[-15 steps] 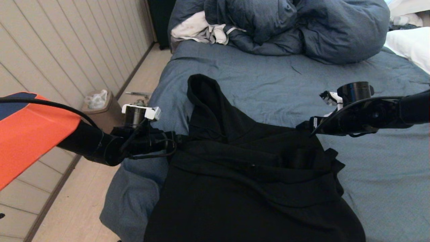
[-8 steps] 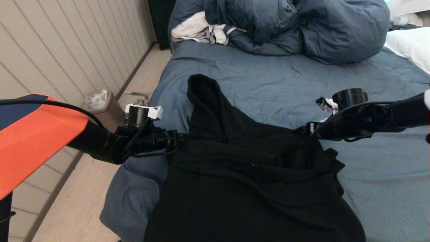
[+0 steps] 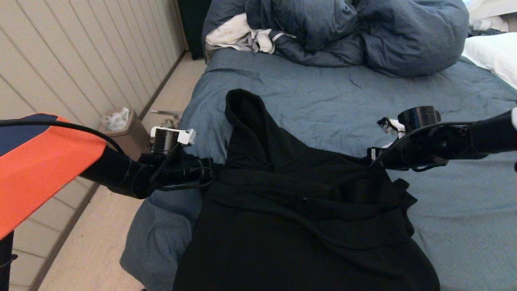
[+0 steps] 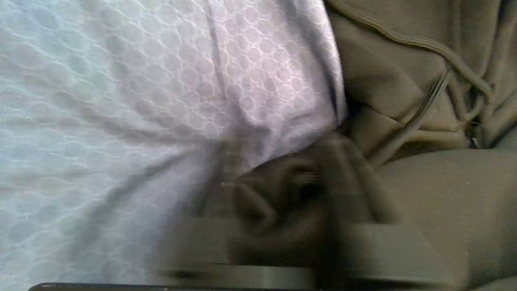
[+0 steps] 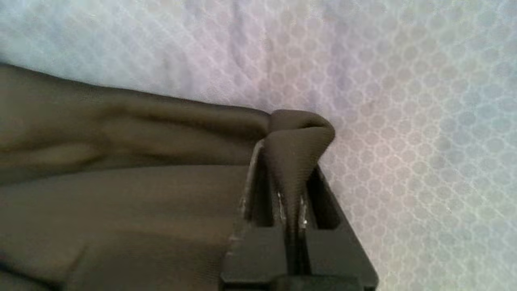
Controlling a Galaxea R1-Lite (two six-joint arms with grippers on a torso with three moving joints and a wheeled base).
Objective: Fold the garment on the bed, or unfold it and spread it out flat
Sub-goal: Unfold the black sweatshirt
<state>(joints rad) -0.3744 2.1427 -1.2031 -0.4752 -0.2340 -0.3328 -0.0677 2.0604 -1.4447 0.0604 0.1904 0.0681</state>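
The garment (image 3: 299,210) is a black hooded sweatshirt lying on the near half of the bed (image 3: 323,93), with its hood pointing away from me. My left gripper (image 3: 216,167) is at the garment's left edge below the hood. In the left wrist view a bunch of the garment (image 4: 424,101) and its drawstring sit right at the left gripper (image 4: 282,182), over the sheet (image 4: 121,101). My right gripper (image 3: 365,155) is at the garment's right edge. The right wrist view shows the right gripper (image 5: 291,161) shut on a pinched fold of the garment (image 5: 121,182).
A puffy dark blue duvet (image 3: 355,32) and a white-grey cloth (image 3: 238,36) are heaped at the far end of the bed. A white pillow (image 3: 492,52) lies at the far right. A bin (image 3: 121,129) stands on the floor by the panelled wall at the left.
My right arm has shifted a little left and down onto the garment's edge, and its jaws have closed on the fabric. The left arm has edged slightly towards the garment.
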